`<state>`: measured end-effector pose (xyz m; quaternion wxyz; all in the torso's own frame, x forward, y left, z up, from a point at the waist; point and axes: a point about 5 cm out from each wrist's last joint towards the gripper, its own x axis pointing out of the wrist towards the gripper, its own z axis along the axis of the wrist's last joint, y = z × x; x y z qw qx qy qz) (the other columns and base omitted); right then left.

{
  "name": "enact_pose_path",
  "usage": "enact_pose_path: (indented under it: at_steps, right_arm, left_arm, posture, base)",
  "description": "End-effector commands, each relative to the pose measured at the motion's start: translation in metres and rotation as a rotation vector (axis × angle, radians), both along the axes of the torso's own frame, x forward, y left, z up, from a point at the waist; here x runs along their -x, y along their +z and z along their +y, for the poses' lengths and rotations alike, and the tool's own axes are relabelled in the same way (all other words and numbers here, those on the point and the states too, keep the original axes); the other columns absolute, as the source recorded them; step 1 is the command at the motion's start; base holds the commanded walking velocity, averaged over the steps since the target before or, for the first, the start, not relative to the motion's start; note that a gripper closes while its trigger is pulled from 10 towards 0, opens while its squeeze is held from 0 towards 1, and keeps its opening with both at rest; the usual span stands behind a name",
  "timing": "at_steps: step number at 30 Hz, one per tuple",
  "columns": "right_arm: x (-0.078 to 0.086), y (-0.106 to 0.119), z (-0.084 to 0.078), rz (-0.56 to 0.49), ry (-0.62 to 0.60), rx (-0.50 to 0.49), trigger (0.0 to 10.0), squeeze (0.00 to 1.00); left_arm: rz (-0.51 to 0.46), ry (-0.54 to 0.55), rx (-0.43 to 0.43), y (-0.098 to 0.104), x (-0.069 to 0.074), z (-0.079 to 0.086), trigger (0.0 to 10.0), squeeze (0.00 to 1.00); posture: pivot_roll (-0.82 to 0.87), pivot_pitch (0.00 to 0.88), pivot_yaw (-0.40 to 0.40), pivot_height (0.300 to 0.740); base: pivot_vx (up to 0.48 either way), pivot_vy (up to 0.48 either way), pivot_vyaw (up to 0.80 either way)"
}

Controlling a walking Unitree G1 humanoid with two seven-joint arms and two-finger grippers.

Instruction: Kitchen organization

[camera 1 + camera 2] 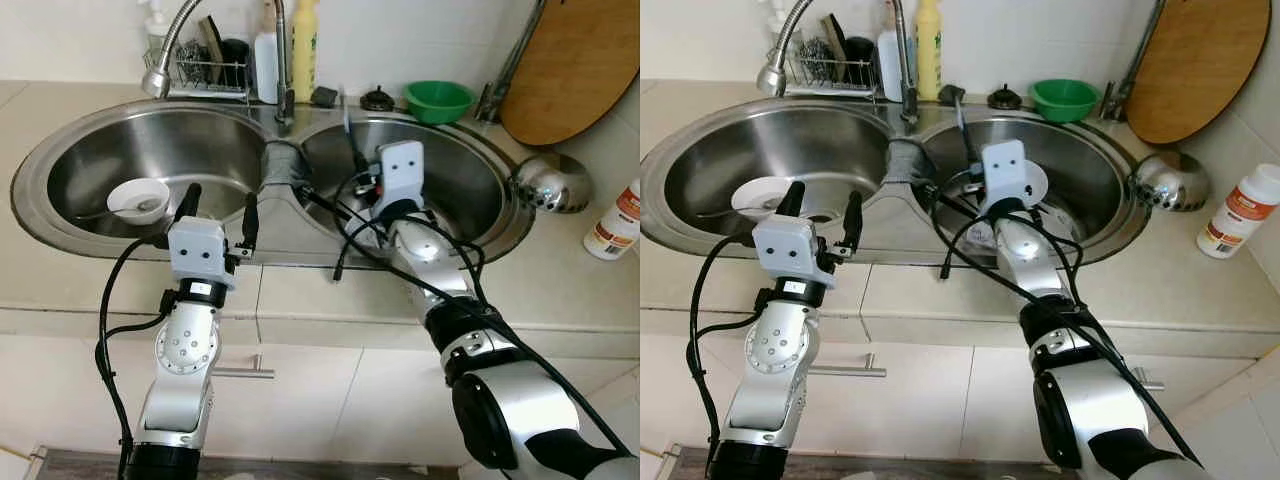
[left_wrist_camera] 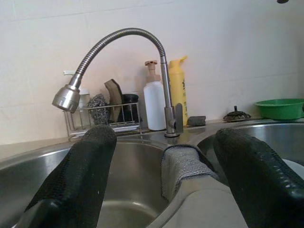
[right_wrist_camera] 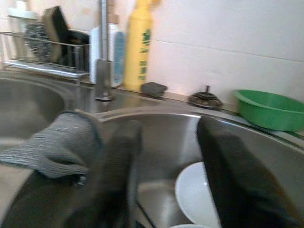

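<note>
Head views first: a double steel sink (image 1: 60, 150) is set into the counter (image 1: 560, 290), with a small white bowl (image 1: 138, 199) in its left basin and a grey cloth (image 1: 283, 163) draped over the divider. The left hand (image 1: 218, 212) hovers at the front rim of the left basin, fingers apart and empty. The right hand (image 1: 345, 160) reaches into the right basin above a white plate (image 1: 1040, 180).

Left wrist view: both fingers (image 2: 80, 175) stand wide apart, framing the cloth (image 2: 183, 166) and the faucet (image 2: 118, 40).

Right wrist view: fingers (image 3: 232, 175) spread, holding nothing, with the plate (image 3: 194, 192) just below and a green bowl (image 3: 270, 109) on the counter beyond.
</note>
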<state>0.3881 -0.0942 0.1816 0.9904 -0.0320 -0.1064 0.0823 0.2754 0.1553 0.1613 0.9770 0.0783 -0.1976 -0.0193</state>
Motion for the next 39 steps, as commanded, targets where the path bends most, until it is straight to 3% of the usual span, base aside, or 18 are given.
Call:
enact_pose_path:
  at_steps: [1,14,15,16,17,21,33,39]
  right_arm:
    - [-0.003,0.004,-0.007,-0.005,-0.028,-0.026,10.0,1.00]
    - [0.009,0.023,-0.016,-0.139,-0.032,-0.098,10.0,1.00]
    - [0.012,0.023,-0.017,-0.147,-0.027,-0.094,10.0,0.09]
    - [0.014,0.022,-0.017,-0.152,-0.024,-0.091,10.0,0.09]
    - [0.017,0.020,-0.018,-0.152,-0.017,-0.086,10.0,0.00]
    - [0.028,0.002,-0.029,-0.115,-0.023,-0.041,10.0,0.00]
    - [0.050,0.000,-0.023,-0.162,0.014,0.020,10.0,0.00]
    - [0.055,-0.001,-0.028,-0.157,-0.008,0.008,10.0,0.00]
  left_arm:
    - [0.004,-0.006,-0.012,0.001,0.000,-0.001,10.0,0.00]
    - [0.027,-0.011,0.020,-0.002,0.000,-0.002,10.0,0.00]
    - [0.030,-0.012,0.017,-0.002,0.000,-0.002,10.0,0.00]
    - [0.031,-0.013,0.015,-0.002,0.000,-0.002,10.0,0.00]
    - [0.033,-0.014,0.007,-0.002,0.000,-0.002,10.0,0.00]
    - [0.040,-0.026,0.006,-0.004,0.000,-0.004,10.0,0.00]
    - [0.034,-0.032,0.002,-0.003,0.001,-0.003,10.0,0.00]
    - [0.034,-0.034,0.000,-0.003,0.001,-0.003,10.0,0.00]
  posture:
    - [0.08,0.009,-0.049,0.740]
    - [0.08,0.005,-0.053,0.740]
    - [0.08,0.004,-0.054,0.740]
    - [0.08,0.004,-0.054,0.740]
    - [0.08,0.004,-0.054,0.740]
    - [0.07,0.000,-0.053,0.740]
    - [0.07,0.000,-0.051,0.740]
    - [0.07,0.000,-0.046,0.740]
  base:
    - [0.000,0.000,0.00]
    - [0.000,0.000,0.00]
    - [0.000,0.000,0.00]
    - [0.000,0.000,0.00]
    - [0.000,0.330,0.00]
    - [0.000,0.480,0.00]
    - [0.000,0.480,0.00]
    - [0.000,0.480,-0.27]
